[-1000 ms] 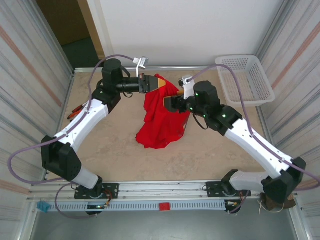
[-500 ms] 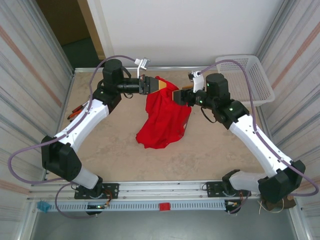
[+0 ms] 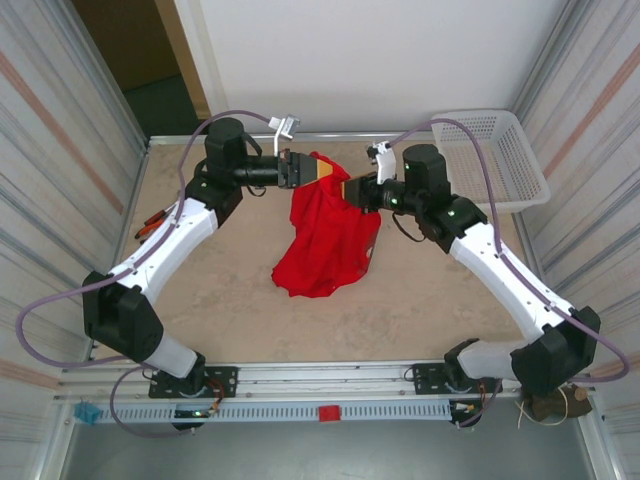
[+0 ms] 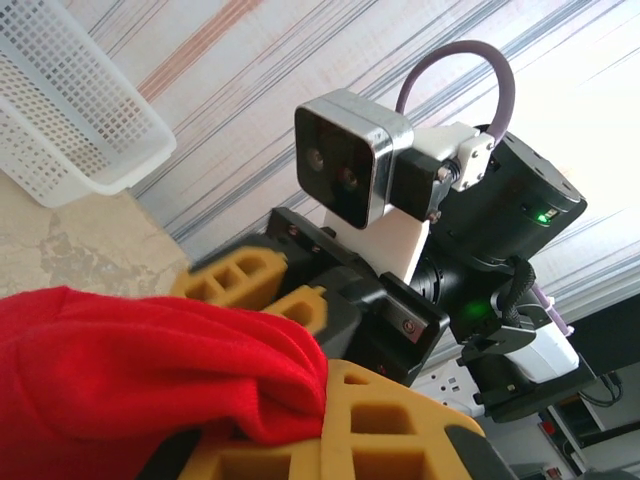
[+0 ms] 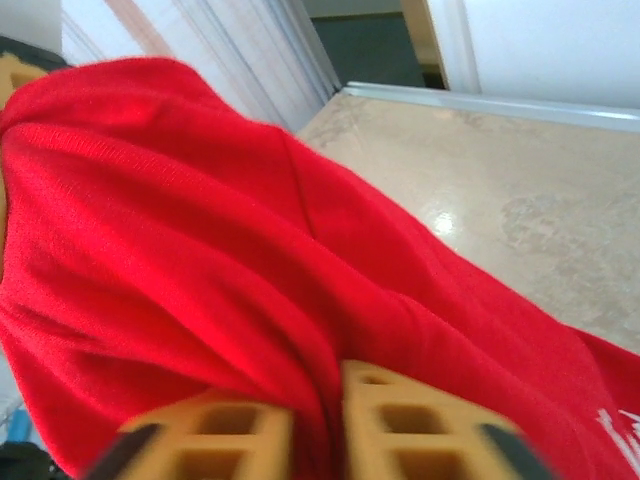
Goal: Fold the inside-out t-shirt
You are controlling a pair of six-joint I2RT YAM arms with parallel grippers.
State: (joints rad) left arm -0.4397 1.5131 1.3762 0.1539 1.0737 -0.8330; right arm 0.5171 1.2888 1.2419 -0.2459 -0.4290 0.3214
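While both arms reach toward the upper middle of the overhead frame, the inside-out t-shirt [image 3: 325,240] hangs between them as a bright red bunch. Its top edge is lifted and its lower part is slumped on the bench [image 3: 230,310] just below the centre of the frame.

The left claw [image 3: 303,169] comes in from the left and is pressed together on the upper left corner of the cloth. In its own wrist view, red fabric bulges out from between the yellow fingers [image 4: 390,425] at the bottom of the frame. The right claw [image 3: 352,190] comes in from the right, just beside and slightly below the left one, and it too is pinching the shirt. Its wrist camera shows a fold of red running down between the two yellow pads [image 5: 375,410] at the bottom edge, though they are blurred, so I can't tell how much cloth they hold.

A bit of whitish print [image 5: 620,430] peeks out at the lower right corner of that view. A white mesh basket [image 3: 495,160] sits at the upper right of the bench, well apart from the shirt.
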